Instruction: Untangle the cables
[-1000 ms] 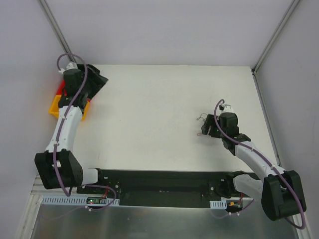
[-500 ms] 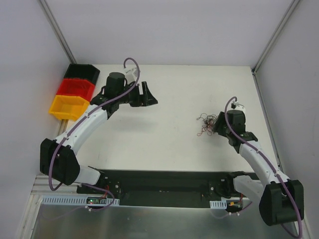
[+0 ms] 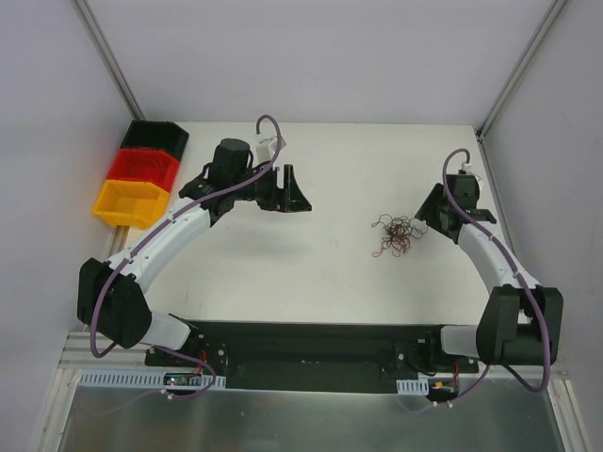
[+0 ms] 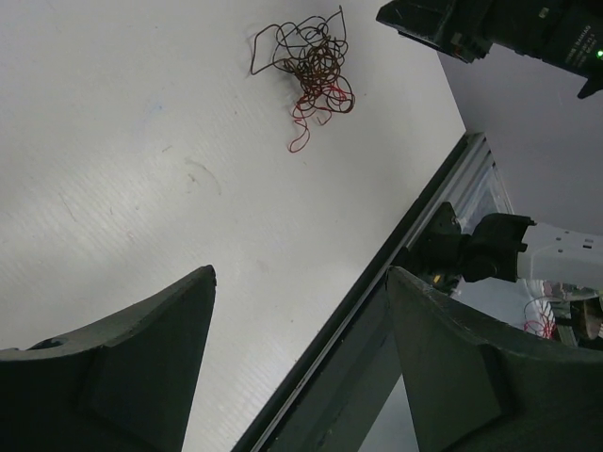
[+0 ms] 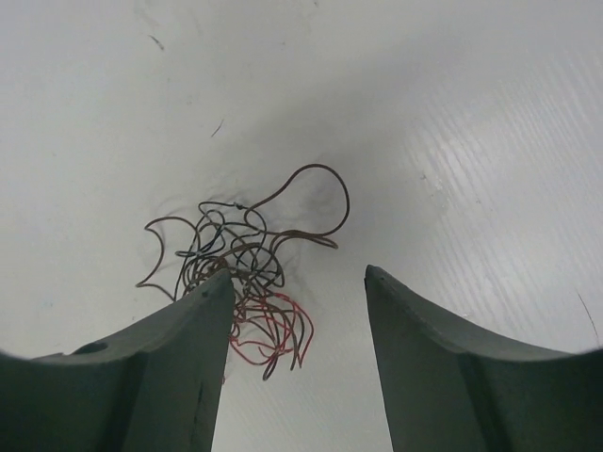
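Observation:
The cables (image 3: 394, 235) are a small tangle of thin dark red, brown and black wire loops lying on the white table (image 3: 311, 273), right of centre. My right gripper (image 3: 426, 217) hovers just to their right, open and holding nothing. In the right wrist view the cables (image 5: 240, 250) lie ahead of the open right gripper (image 5: 300, 273), partly hidden behind its left finger (image 5: 179, 367). My left gripper (image 3: 296, 188) is open above the table's middle, well left of the tangle. In the left wrist view the cables (image 4: 311, 66) lie far beyond the open left gripper (image 4: 301, 273).
Black (image 3: 155, 138), red (image 3: 141, 168) and yellow (image 3: 125, 203) bins are stacked at the table's far left edge. Grey walls close the back and both sides. A black rail (image 3: 311, 353) with the arm bases runs along the near edge.
The left arm has swung from over the bins out to the table's middle. The right gripper has pulled back to the right, off the cables, which now lie spread on the table.

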Robot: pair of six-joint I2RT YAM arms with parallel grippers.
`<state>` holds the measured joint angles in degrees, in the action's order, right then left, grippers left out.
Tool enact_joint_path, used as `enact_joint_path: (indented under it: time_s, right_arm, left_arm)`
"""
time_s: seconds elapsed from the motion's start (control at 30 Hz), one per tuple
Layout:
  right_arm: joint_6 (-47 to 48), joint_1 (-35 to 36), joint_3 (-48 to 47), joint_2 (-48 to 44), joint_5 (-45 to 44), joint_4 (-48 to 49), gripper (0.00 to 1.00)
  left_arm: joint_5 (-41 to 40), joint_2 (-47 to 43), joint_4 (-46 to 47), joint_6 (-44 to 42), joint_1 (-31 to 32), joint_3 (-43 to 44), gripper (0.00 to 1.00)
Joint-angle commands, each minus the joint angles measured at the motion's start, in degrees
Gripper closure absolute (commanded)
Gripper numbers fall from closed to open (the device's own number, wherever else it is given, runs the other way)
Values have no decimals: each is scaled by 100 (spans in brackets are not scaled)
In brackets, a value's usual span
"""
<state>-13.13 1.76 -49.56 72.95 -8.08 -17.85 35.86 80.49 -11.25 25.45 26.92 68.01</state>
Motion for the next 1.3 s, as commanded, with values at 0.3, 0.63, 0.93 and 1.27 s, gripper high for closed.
enact_joint_path:
  time_s: [0.3,0.63,0.93,1.27]
  right_arm:
    - [-199,-369,-19,1142,228,290,47]
    - [-612,-369,-448,1898,-238,62,52]
    - [-630,-352,-616,2005,-264,9,59]
    - [-147,-361,-37,1170,42,702,59]
  left_arm:
    - [484,142,-18,-120,-11,248,29]
    - [545,353,-27,-102,15,248,29]
    - [572,389,-9,-84,33,248,29]
    - [598,354,-9,-67,68,248,29]
